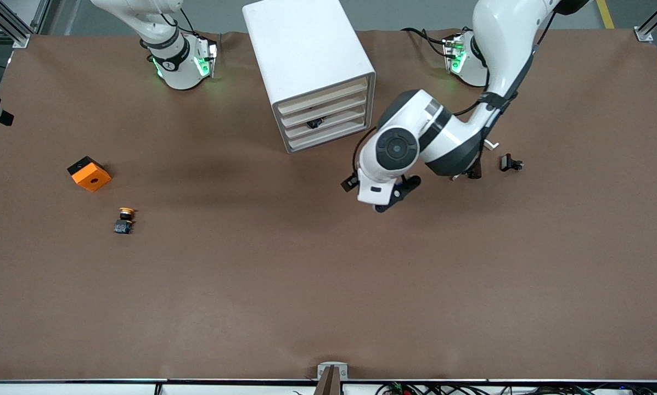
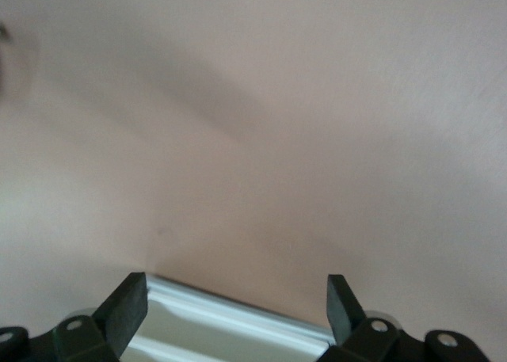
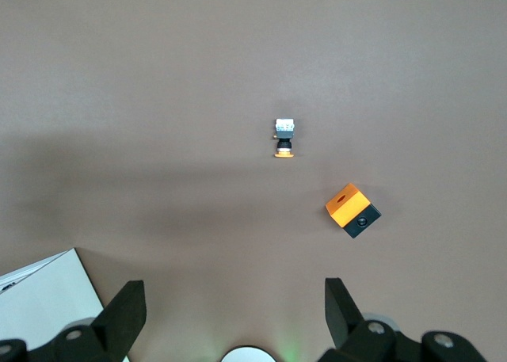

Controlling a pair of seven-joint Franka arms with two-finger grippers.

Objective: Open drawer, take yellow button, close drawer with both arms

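White cabinet (image 1: 306,49), cream drawer (image 1: 324,94) fronts, brown table (image 1: 328,285), orange-and-black cube (image 1: 89,174), orange-capped button (image 1: 124,219).

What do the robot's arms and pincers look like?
Both arms are smooth, white and rounded with black bands; green lights glow at their bases. The left arm carries a black cable. The left pincer and right pincer each have two flat black fingers.

A wide brown table (image 1: 328,285) under even, soft light.
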